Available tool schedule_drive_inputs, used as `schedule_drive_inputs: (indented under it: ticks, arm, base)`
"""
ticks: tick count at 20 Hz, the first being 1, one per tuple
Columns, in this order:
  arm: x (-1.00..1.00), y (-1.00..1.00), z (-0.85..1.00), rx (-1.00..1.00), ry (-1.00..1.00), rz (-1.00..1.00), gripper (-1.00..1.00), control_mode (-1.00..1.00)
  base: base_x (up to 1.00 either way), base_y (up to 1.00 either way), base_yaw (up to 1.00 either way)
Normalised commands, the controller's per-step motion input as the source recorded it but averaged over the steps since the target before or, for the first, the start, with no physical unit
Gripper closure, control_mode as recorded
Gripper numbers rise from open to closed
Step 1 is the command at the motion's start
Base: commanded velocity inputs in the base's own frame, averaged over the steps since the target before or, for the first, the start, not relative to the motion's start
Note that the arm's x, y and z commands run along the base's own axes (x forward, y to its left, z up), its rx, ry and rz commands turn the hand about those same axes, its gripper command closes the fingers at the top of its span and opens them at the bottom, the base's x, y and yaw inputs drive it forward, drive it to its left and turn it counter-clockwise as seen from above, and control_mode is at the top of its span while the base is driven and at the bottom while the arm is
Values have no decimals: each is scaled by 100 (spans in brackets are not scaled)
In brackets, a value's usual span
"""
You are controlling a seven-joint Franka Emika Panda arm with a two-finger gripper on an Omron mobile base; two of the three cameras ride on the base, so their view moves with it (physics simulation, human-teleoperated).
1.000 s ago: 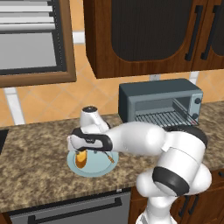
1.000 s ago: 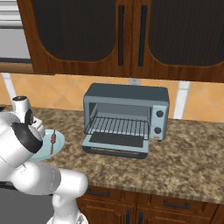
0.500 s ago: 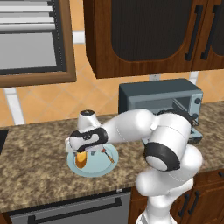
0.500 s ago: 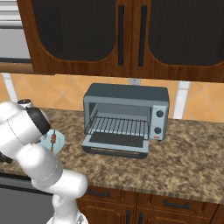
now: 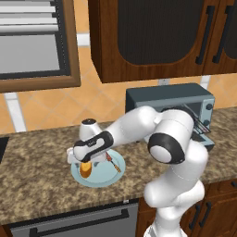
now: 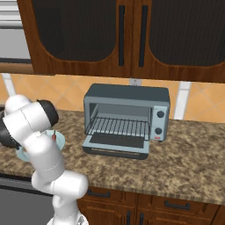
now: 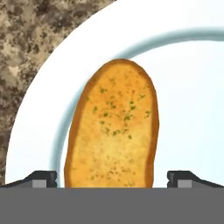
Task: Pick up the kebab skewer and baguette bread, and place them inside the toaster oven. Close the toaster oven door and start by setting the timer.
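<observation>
I have the gripper [image 7: 112, 179] low over the plate [image 7: 188, 87], jaws spread wide and empty, one fingertip [image 7: 41, 178] on each side of the bread [image 7: 114, 127] with a clear gap at both edges. The bread lies flat on the plate, its far end rounded, its near end running under my hand. From the left base view the gripper [image 5: 85, 162] sits right above the bread [image 5: 85, 168], and the skewer [image 5: 111, 162] lies just beside it on the plate [image 5: 102, 176], toward the oven side. The plate's rim stays well inside the counter [image 5: 37, 185] edge. The oven [image 6: 126, 119] stands well apart to the right, its door [image 6: 116, 145] dropped flat, rack [image 6: 117, 126] bare, open counter [image 6: 184, 162] before it.
</observation>
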Motion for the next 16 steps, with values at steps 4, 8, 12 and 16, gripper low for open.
schedule_drive_inputs:
  ticks: [4, 8, 12, 16]
  arm:
    - [0, 0, -19, 0, 1, 0, -100, -100]
    - [0, 2, -17, 0, 0, 0, -100, -100]
    - [0, 6, -24, 0, 0, 0, 100, -100]
    - [0, 0, -5, 0, 3, 0, 100, -100]
  base:
    - [0, 0, 0]
    - [0, 0, 0]
    - [0, 0, 0]
    - [0, 0, 0]
